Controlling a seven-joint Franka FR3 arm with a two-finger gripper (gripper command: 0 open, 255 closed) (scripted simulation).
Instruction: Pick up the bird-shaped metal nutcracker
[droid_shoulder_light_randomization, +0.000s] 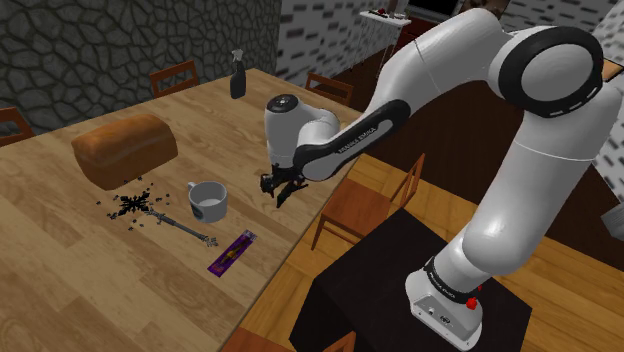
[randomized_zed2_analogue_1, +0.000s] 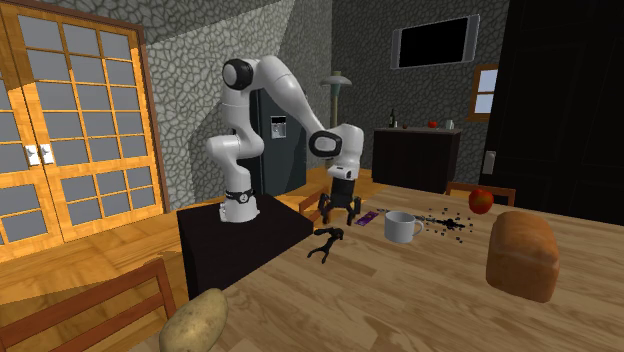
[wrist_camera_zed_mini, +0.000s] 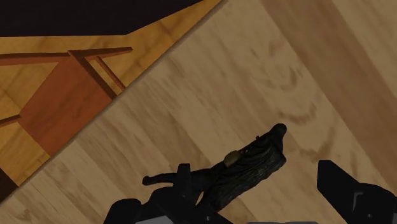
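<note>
The bird-shaped nutcracker is a dark, near-black piece lying flat on the wooden table near its edge. My black gripper hangs just above the table beside it, open and holding nothing. In the wrist view the nutcracker lies on the wood below the gripper, between the two spread fingers and closer to one of them, touching neither. In the shoulder view the gripper points down at the table near its edge, and the hand covers the spot beneath it.
On the table are a white mug, a purple bar, a bread loaf, dark scattered bits and a spray bottle. A wooden chair stands just past the table's edge. A potato and a red apple lie farther off.
</note>
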